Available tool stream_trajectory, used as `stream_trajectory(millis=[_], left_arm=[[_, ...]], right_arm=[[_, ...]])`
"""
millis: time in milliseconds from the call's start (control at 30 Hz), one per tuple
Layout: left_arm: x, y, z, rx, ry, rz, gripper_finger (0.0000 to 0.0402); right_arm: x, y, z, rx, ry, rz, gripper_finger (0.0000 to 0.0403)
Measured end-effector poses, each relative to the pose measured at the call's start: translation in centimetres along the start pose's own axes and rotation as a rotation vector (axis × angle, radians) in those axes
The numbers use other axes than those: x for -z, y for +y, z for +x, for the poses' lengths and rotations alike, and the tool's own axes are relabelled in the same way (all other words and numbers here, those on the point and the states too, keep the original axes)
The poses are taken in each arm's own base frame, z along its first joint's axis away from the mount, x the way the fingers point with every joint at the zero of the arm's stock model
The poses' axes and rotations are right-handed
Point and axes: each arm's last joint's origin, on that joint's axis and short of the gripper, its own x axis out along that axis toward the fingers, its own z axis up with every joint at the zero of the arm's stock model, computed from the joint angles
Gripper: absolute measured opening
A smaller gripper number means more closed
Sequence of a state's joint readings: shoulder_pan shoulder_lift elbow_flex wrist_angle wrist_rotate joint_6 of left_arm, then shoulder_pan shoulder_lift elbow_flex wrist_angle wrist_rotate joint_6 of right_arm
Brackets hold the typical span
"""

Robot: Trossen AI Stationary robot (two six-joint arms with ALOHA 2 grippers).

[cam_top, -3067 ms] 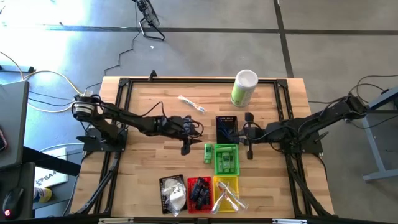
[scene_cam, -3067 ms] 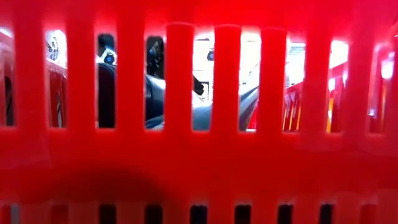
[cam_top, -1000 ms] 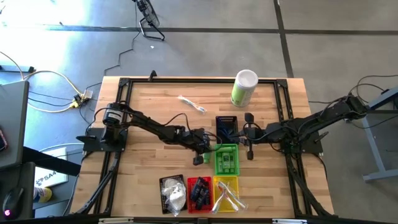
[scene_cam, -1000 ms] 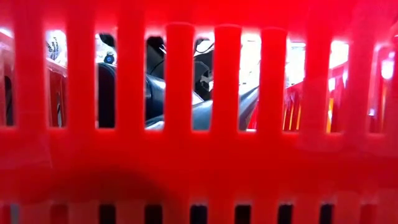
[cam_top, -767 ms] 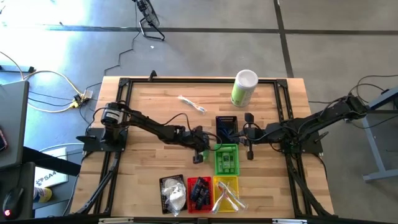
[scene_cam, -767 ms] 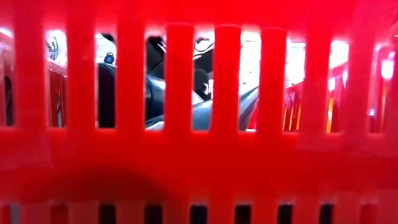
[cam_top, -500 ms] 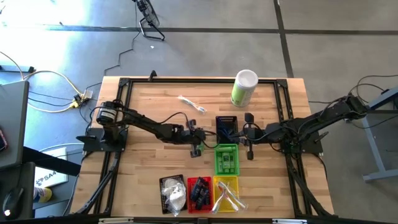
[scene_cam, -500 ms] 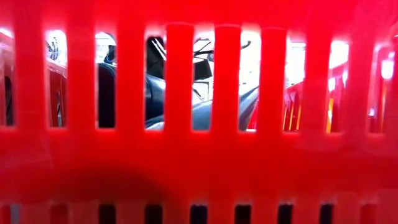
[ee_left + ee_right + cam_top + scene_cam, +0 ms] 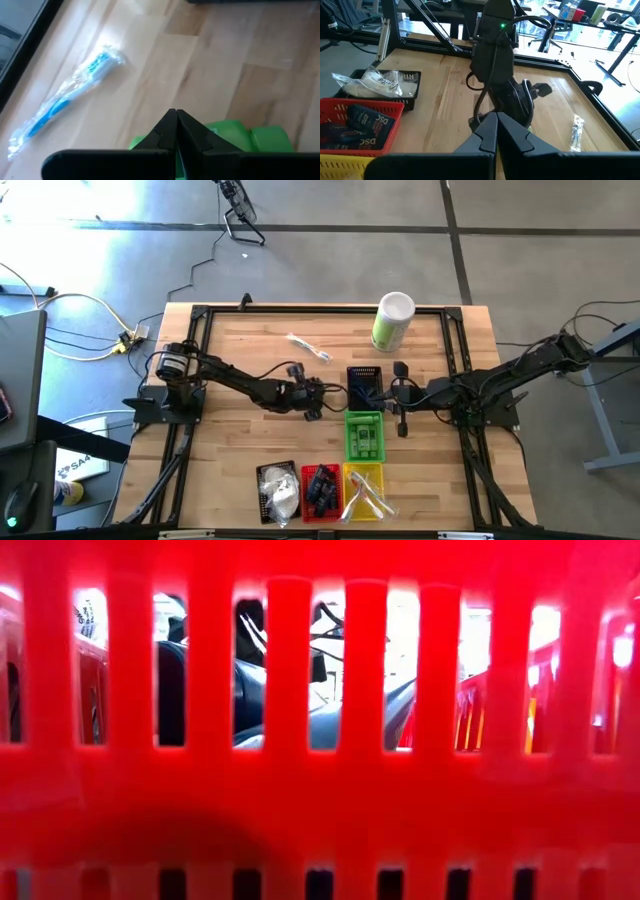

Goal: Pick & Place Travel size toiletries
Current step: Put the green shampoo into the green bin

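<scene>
The left claw [image 9: 313,411], pinched shut, has been drawn farther away, left of the green basket [image 9: 363,452]. The small green bottle [image 9: 235,141] is seen just beyond its tips, not visibly gripped and apparently not yet placed.

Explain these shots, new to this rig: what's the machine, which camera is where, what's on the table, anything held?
It's a two-armed robot at a wooden table. The high view looks straight down. The low view sits at table height, blocked by the red basket. Each wrist view looks along that arm's fingers.

On the table: a green-and-white canister, a wrapped toothbrush, a dark basket, a green basket, plus black, red and yellow baskets holding white pouches, dark blue tubes and clear-wrapped sticks.

The left gripper is shut mid-table, a green bottle at its fingers; whether gripped, I can't tell. The right gripper waits shut by the dark basket.
</scene>
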State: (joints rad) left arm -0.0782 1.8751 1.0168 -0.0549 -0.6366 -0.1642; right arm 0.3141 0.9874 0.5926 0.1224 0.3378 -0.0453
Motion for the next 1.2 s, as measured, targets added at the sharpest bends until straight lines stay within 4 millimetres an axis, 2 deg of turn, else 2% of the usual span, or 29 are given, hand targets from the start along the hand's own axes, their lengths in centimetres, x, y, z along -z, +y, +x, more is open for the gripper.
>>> stream_trajectory(millis=[200,433,567,667,867,1000,1200], left_arm=[[-0.5,0.4,-0.6,-0.011,-0.021,-0.011,0.0003],[-2.8,2.7,-4.6,0.004,-0.109,0.018,0.0003],[-3.2,4.3,-6.6,0.034,-0.092,0.108,0.0003],[-3.1,5.5,-7.4,0.081,-0.057,0.150,0.0003],[-2.5,7.8,-6.6,0.337,0.042,0.212,0.0003],[-2.6,8.9,-5.9,0.513,0.010,0.279,0.0003],[-2.6,10.1,-5.2,0.562,-0.030,0.380,0.0003]], right_arm=[[0.0,0.0,0.0,0.000,0.000,0.000,0.0002],[0.0,0.0,0.0,0.000,0.003,-0.001,0.0002],[0.1,0.1,0.0,-0.026,0.013,0.032,0.0002],[0.3,0.4,-0.6,-0.056,0.039,0.048,0.0002],[-0.3,1.5,-2.8,-0.109,0.014,0.056,0.0002],[-0.1,2.3,-3.7,-0.128,0.025,0.040,0.0002],[0.4,3.3,-4.4,-0.127,0.066,0.031,0.0002]])
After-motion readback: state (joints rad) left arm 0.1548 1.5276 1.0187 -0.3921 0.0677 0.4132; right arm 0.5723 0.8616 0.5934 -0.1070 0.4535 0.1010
